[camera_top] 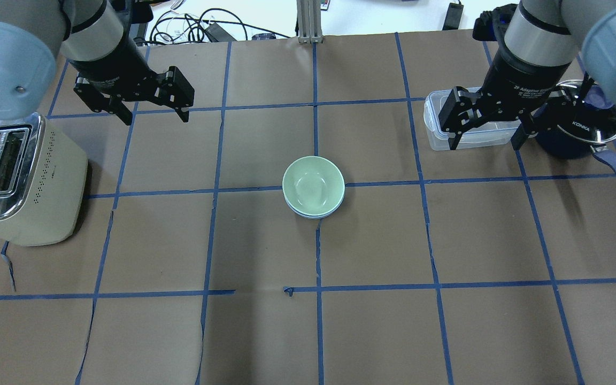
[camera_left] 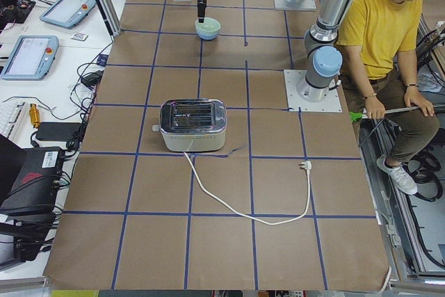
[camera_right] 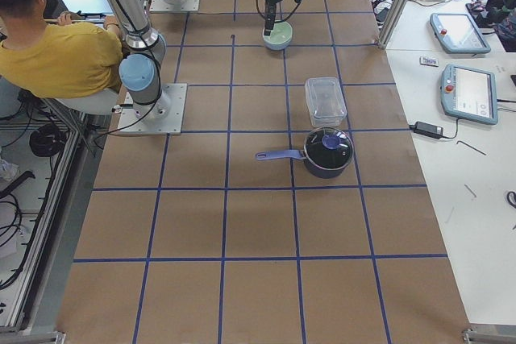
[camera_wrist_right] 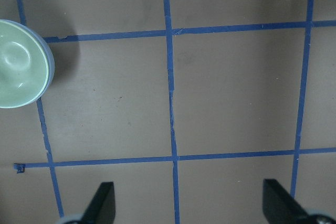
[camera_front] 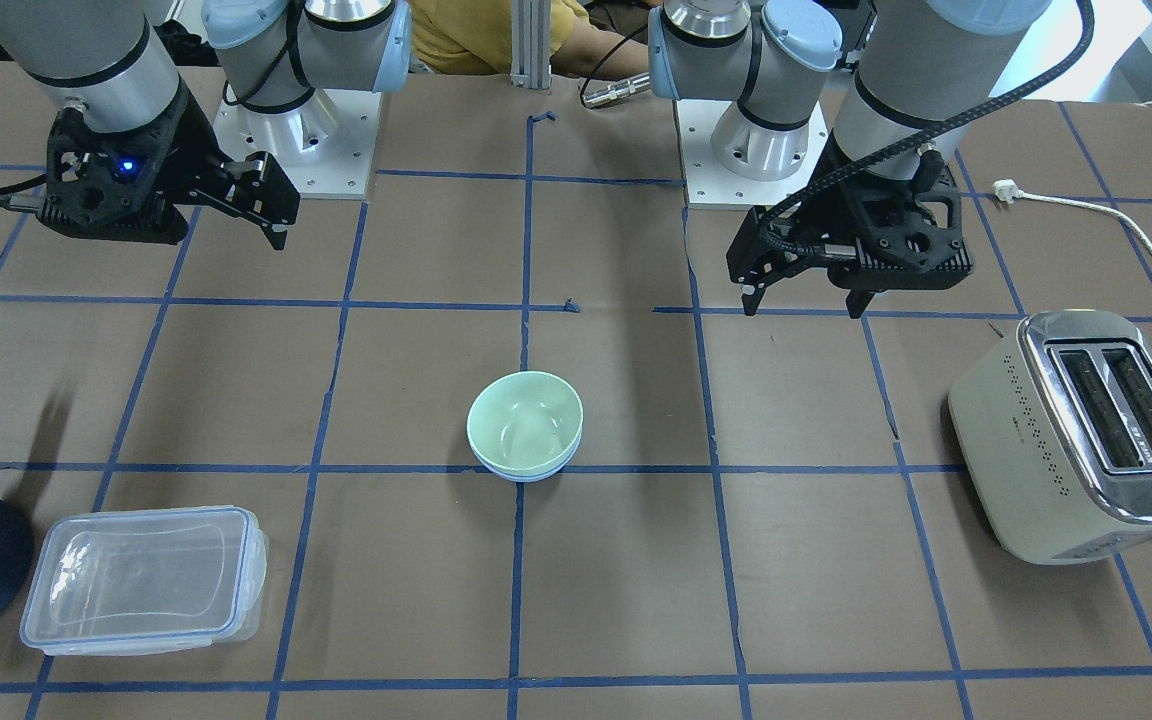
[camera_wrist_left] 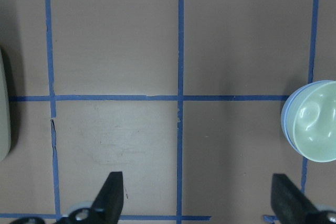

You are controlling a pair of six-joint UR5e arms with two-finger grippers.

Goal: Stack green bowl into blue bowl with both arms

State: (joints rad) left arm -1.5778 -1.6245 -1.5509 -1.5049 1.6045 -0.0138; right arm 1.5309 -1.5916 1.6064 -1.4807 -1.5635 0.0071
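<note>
A: Where is the green bowl [camera_top: 313, 184] sitting?

B: It is sitting upright inside the blue bowl [camera_front: 524, 477], near the middle of the table [camera_top: 383, 321]. Only a thin blue edge is showing below the green rim. The 2 bowls are resting on a crossing of the blue tape lines.

A: And how is the left gripper [camera_top: 156, 118] standing?

B: It is hanging above the table, well apart from the bowls, and it is pointing down. Its 2 fingers [camera_wrist_left: 112, 192] are spreading wide and they are holding nothing. It is hovering near the toaster [camera_top: 24, 187], which is standing well in from the table's end on that side. The toaster's white cord [camera_left: 257, 213] is lying loose on the paper. In the left wrist view the bowls are showing only at the right edge.

A: And the right gripper [camera_top: 483, 144]?

B: It is doing the same on the other side: the jaws are gaping wide and are gripping nothing. In the overhead view it is covering a part of the clear plastic container [camera_front: 141, 580]. The dark pot [camera_top: 580, 136] with the glass lid is sitting just beside that container.

A: Is somebody sitting near the robot?

B: Yes, 1 person in a yellow shirt [camera_left: 382, 26] is sitting behind the 2 arm bases.
</note>
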